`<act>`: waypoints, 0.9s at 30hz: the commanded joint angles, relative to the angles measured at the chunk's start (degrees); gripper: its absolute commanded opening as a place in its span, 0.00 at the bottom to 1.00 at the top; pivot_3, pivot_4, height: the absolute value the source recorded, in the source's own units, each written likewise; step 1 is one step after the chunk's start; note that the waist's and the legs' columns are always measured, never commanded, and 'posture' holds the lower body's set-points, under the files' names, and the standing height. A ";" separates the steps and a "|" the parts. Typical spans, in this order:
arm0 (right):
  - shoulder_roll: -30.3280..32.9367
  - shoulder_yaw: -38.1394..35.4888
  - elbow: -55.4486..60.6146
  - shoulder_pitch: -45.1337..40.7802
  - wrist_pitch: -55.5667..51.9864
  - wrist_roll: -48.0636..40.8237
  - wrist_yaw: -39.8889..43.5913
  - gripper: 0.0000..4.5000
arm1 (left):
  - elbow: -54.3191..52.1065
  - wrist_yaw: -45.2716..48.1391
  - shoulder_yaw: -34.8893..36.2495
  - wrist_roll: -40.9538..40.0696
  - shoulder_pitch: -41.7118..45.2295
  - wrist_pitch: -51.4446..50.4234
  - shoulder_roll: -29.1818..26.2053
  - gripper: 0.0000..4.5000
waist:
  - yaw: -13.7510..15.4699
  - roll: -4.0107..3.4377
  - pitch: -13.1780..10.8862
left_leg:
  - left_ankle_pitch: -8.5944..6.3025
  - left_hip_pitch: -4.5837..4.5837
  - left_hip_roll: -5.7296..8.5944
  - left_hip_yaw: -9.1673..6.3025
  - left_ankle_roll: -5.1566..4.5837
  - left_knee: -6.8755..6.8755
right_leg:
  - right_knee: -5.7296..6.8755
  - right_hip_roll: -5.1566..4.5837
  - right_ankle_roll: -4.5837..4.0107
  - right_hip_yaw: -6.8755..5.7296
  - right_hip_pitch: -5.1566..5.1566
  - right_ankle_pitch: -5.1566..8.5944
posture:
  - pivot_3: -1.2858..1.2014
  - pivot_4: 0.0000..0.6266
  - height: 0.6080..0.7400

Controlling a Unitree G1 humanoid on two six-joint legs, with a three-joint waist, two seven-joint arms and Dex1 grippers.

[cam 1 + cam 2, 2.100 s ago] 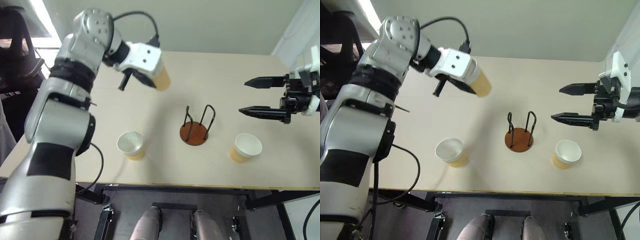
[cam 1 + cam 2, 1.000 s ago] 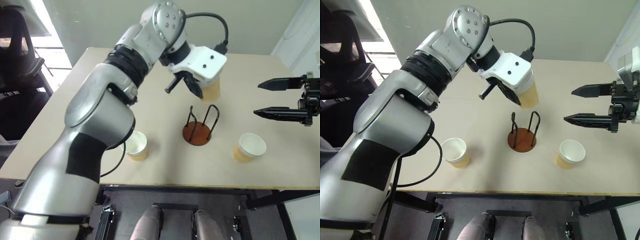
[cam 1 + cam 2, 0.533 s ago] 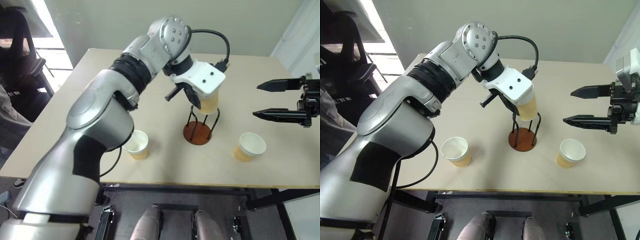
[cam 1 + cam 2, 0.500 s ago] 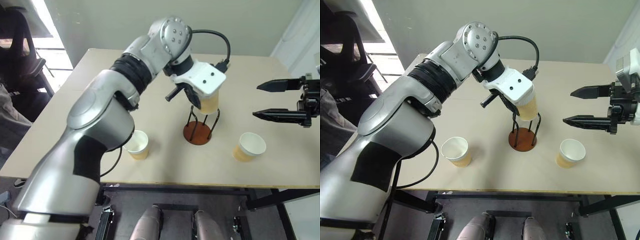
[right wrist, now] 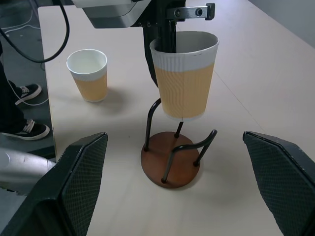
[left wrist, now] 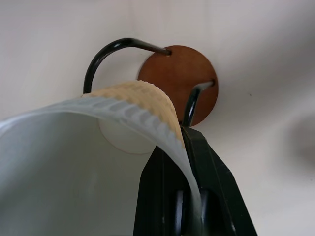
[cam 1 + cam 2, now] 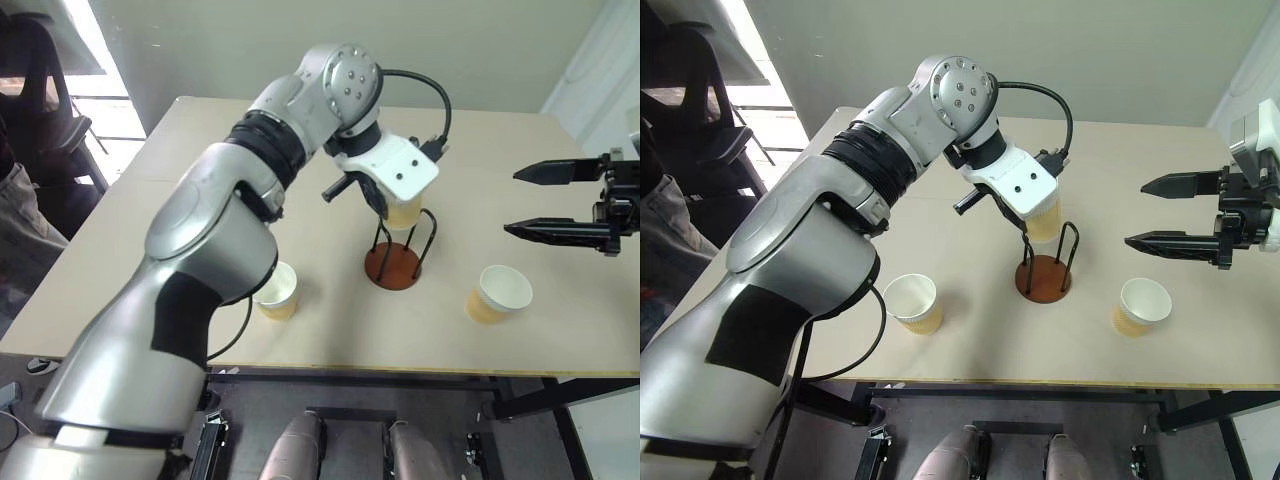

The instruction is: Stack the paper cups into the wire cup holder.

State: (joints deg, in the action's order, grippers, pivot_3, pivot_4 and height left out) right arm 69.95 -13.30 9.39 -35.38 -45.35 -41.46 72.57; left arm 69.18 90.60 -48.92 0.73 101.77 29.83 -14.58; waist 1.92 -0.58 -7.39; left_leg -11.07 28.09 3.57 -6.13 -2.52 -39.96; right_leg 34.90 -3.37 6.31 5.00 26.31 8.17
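Note:
My left gripper (image 5: 161, 53) is shut on the rim of a yellow-tan paper cup (image 5: 184, 73) and holds it upright over the wire cup holder (image 7: 392, 268). The cup's bottom hangs level with the tops of the black wire loops, clear of the reddish-brown disc (image 5: 170, 160). Two more paper cups stand on the table: one (image 7: 277, 290) to the holder's left, one (image 7: 498, 294) to its right. My right gripper (image 7: 512, 202) hovers open above the table, beyond the right cup, with nothing between its fingers.
The pale table (image 7: 200, 170) has its front edge just below the two standing cups. A dark chair (image 7: 40, 100) stands off the table's left side, and a person's leg (image 7: 20, 190) and shoes (image 5: 24, 128) are there too.
My left gripper has carried the cup from the back left over to the holder and sunk a little toward it. The right gripper has stayed in place and open.

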 commanded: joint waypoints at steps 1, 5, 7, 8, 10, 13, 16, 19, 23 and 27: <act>0.55 -3.20 1.01 -0.28 0.65 -0.76 -0.42 1.00 | 0.36 1.89 3.25 2.21 0.71 1.21 0.78 0.01 | 0.00 0.00 0.00 | -0.01 0.00 0.00 0.00 0.00 0.00 | 0.00 0.00 0.00 0.00 0.00 0.00 | 0.52 0.24 1.00; 0.72 -3.30 0.85 -0.27 0.68 -0.70 -0.41 1.00 | 0.86 1.89 5.08 4.22 0.59 1.72 1.31 0.01 | 0.00 0.00 0.00 | -0.03 0.00 0.00 0.00 0.01 0.01 | -0.01 0.00 0.00 0.01 0.01 0.02 | 0.52 0.24 1.00; 0.89 -3.39 0.88 -0.07 0.56 -0.64 -0.35 1.00 | 1.12 1.89 5.79 5.13 0.50 1.53 1.58 0.01 | 0.00 0.00 0.00 | -0.05 0.00 0.01 0.00 0.00 0.00 | -0.01 0.00 0.00 0.02 0.01 0.02 | 0.52 0.24 1.00; 1.01 -3.43 0.91 0.05 0.42 -0.64 -0.29 1.00 | 1.22 1.89 6.37 5.59 0.47 1.30 1.81 0.01 | 0.00 0.00 0.00 | -0.07 0.00 0.01 0.00 0.01 0.01 | -0.02 0.00 0.00 0.02 0.01 0.02 | 0.52 0.24 1.00; 1.15 -3.55 0.97 0.22 0.17 -0.68 -0.23 1.00 | 1.48 1.89 6.72 6.05 0.52 0.78 2.16 0.01 | 0.00 0.00 0.00 | -0.09 0.00 0.01 0.00 0.00 0.00 | -0.02 0.00 -0.01 0.02 0.01 0.03 | 0.52 0.24 1.00; 1.40 -3.70 0.97 0.57 -0.01 -0.64 -0.06 1.00 | 1.80 1.90 6.56 6.45 0.79 0.65 2.28 0.10 | 0.00 0.00 0.00 | -0.12 0.00 0.01 0.00 0.01 0.00 | -0.02 0.00 -0.01 0.03 0.01 0.05 | 0.52 0.24 1.00; 1.42 -3.76 0.88 0.67 0.04 -0.55 -0.12 1.00 | 1.99 1.90 6.57 7.02 1.07 1.21 2.29 0.30 | 0.01 0.00 0.00 | -0.13 0.00 0.01 0.00 0.02 0.01 | -0.02 0.00 -0.01 0.03 0.02 0.05 | 0.52 0.24 1.00; 1.43 -3.70 0.78 0.62 -0.06 -0.58 -0.14 1.00 | 2.07 1.90 6.64 7.21 1.24 1.48 2.44 0.56 | 0.01 0.00 0.00 | -0.15 0.00 0.01 0.00 0.01 0.01 | -0.04 0.00 -0.01 0.03 0.02 0.05 | 0.52 0.24 1.00; 1.41 -3.68 0.64 0.75 0.22 -0.30 -0.13 1.00 | 2.17 1.89 7.72 7.66 1.27 1.59 2.86 0.88 | 0.02 0.00 0.00 | -0.16 0.00 0.01 0.00 0.02 0.01 | -0.04 0.00 0.00 0.04 0.02 0.06 | 0.52 0.24 1.00; 1.44 -3.46 0.75 1.20 0.84 0.75 -0.76 1.00 | 2.00 -0.78 12.47 8.32 0.74 0.67 3.71 0.99 | 0.03 0.00 0.00 | -0.19 0.01 0.01 0.00 0.01 0.01 | -0.06 0.00 0.01 0.04 0.02 0.07 | 0.52 0.24 1.00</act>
State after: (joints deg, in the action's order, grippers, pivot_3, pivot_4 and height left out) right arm 70.01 -14.44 9.44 -34.09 -45.30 -41.16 72.46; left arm 71.83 90.24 -39.25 9.10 101.71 30.79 -11.27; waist 1.94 -0.58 -7.39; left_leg -11.26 28.10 3.58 -6.13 -2.52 -39.95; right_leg 34.84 -3.37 6.33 5.04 26.33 8.26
